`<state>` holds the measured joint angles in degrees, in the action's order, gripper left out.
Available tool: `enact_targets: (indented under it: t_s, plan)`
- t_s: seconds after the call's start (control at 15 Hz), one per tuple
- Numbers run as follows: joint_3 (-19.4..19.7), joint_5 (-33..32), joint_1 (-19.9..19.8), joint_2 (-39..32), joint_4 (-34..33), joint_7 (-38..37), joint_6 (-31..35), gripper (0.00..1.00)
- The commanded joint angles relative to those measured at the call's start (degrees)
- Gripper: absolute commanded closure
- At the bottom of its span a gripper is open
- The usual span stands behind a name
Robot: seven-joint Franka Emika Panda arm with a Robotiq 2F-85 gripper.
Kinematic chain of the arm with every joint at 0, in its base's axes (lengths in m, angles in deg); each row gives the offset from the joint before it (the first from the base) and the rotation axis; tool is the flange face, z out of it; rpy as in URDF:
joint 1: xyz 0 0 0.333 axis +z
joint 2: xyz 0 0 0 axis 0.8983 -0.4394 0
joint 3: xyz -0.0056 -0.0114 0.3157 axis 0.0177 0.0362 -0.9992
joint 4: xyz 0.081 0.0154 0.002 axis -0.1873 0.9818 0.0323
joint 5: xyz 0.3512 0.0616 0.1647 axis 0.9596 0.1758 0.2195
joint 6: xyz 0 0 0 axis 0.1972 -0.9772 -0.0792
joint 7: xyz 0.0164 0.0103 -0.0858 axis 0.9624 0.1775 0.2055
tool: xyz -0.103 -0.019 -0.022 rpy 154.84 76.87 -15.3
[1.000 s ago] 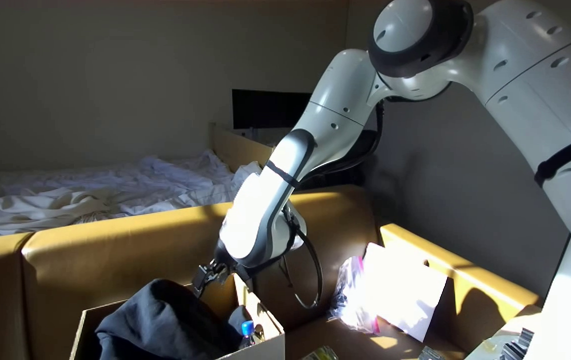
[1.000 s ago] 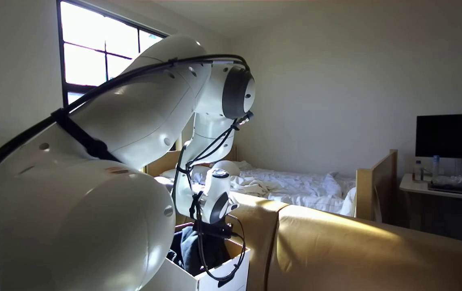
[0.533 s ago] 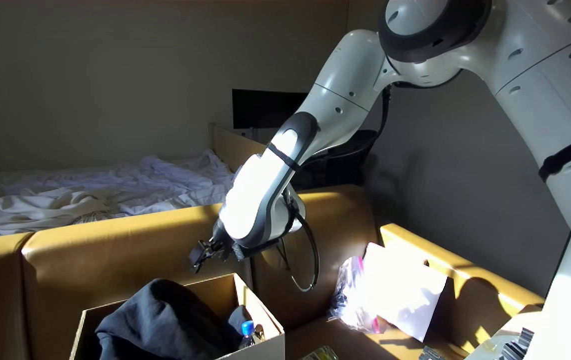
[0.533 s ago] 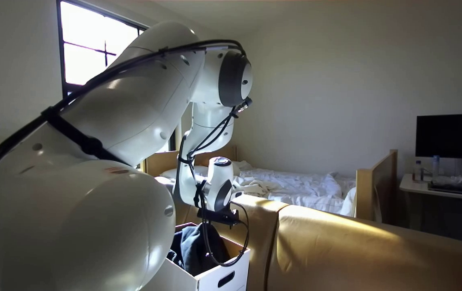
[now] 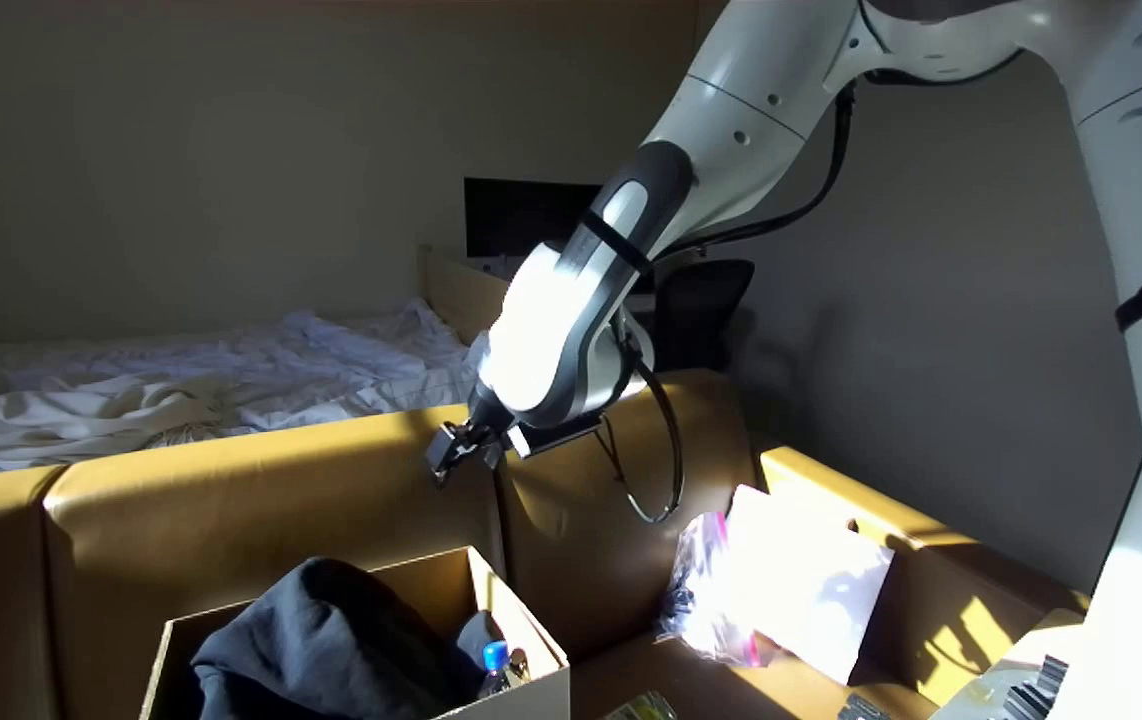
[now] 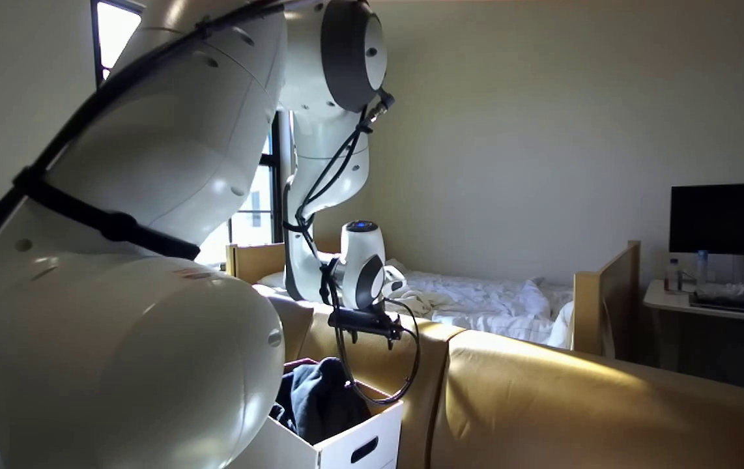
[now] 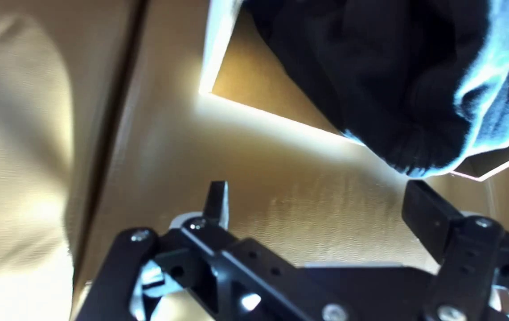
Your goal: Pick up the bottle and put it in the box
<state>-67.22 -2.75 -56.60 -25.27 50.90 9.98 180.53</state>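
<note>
A small bottle with a blue cap [image 5: 496, 656] stands inside the box in an exterior view, by the side wall. Its lower part is hidden by the box wall. The box [image 5: 539, 645] has white outer walls and brown insides; it also shows in an exterior view [image 6: 382, 430] and in the wrist view [image 7: 277, 119]. A dark cloth [image 5: 331, 640] fills much of it and rises above the rim. My gripper [image 7: 316, 189] is open, with nothing between its fingers [image 7: 428, 214]. In both exterior views it hangs above the box, near the sofa back [image 5: 461, 470] [image 6: 372, 340].
The yellow-brown sofa back [image 5: 261, 500] rises behind the box. A clear plastic bag [image 5: 696, 590] and a white board [image 5: 801, 580] lean on the sofa at the right. A desk with bottles [image 6: 673, 277] and a monitor [image 6: 730, 218] stand farther off.
My gripper has risen from close above the box rim to well above it, shifting right in both exterior views. The box, cloth and bottle have not moved.
</note>
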Motion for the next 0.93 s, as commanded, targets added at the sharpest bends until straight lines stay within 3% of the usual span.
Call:
enact_targets:
  t_s: [0.0,0.2,0.4,0.53,0.6,0.67,0.87]
  plan:
    - [8.38,-1.72,2.30,14.42,10.08,-2.28,-12.14,0.00]
    - [13.37,-7.74,0.24,23.86,14.40,-4.02,-25.86,0.00]
    - [15.15,-8.93,-4.07,31.90,19.33,-2.15,-33.72,0.00]
    - [16.17,-7.45,-6.37,35.78,22.44,-0.80,-35.92,0.00]
    - [16.93,-6.20,-7.33,37.26,24.92,-0.14,-33.49,0.00]
    - [15.48,-6.94,-6.72,32.56,19.86,-1.08,-34.54,0.00]
    - [15.47,-6.95,-7.33,33.78,20.78,-0.99,-34.52,0.00]
